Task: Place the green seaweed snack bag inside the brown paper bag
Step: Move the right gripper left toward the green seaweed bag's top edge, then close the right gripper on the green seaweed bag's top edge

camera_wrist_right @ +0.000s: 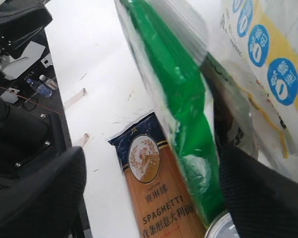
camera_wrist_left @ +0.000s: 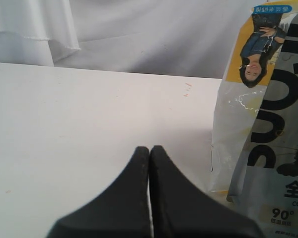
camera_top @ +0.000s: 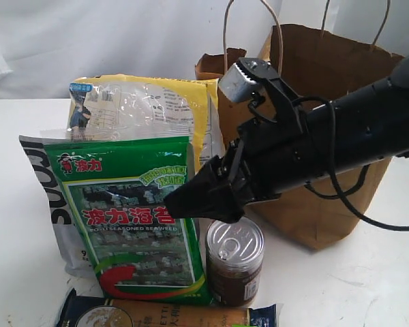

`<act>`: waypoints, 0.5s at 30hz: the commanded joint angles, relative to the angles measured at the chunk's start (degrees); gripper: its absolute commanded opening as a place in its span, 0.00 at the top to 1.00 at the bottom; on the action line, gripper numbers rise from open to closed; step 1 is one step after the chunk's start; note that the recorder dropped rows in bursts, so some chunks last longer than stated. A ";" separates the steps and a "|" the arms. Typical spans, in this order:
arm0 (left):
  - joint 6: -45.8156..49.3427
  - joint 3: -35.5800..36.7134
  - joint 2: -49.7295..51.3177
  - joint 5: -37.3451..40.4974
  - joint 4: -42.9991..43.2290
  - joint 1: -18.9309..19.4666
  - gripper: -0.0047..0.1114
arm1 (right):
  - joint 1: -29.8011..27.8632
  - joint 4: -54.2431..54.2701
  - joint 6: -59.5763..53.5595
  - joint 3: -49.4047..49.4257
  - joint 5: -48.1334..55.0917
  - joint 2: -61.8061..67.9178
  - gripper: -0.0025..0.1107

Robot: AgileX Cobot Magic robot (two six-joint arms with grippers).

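The green seaweed snack bag [camera_top: 123, 218] stands upright at the front left, leaning on the packets behind it. My right gripper [camera_top: 180, 201] is open at its right edge. In the right wrist view the green seaweed snack bag [camera_wrist_right: 184, 99] runs between the wide-apart fingers of the right gripper [camera_wrist_right: 149, 153], close to one finger [camera_wrist_right: 258, 193]. The brown paper bag [camera_top: 327, 68] stands open at the back right, behind my right arm. My left gripper [camera_wrist_left: 149, 148] is shut on nothing over bare white table; it does not show in the exterior view.
A grey pouch [camera_top: 41, 184] [camera_wrist_left: 283, 148] and a yellow-and-clear bag [camera_top: 143, 109] [camera_wrist_right: 273, 64] stand behind the green one. A silver-lidded can [camera_top: 235, 262] stands by its lower right corner. A spaghetti box [camera_top: 163, 315] [camera_wrist_right: 154, 188] lies in front.
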 commanded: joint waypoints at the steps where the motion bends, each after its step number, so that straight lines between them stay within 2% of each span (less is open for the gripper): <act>1: -0.08 0.28 -0.25 -0.54 0.14 -0.31 0.96 | -0.47 6.56 -7.63 -0.50 -1.35 1.57 0.37; 15: -0.08 0.28 -0.25 -0.54 0.14 -0.31 0.96 | 1.16 11.81 -15.23 -0.75 0.22 6.89 0.40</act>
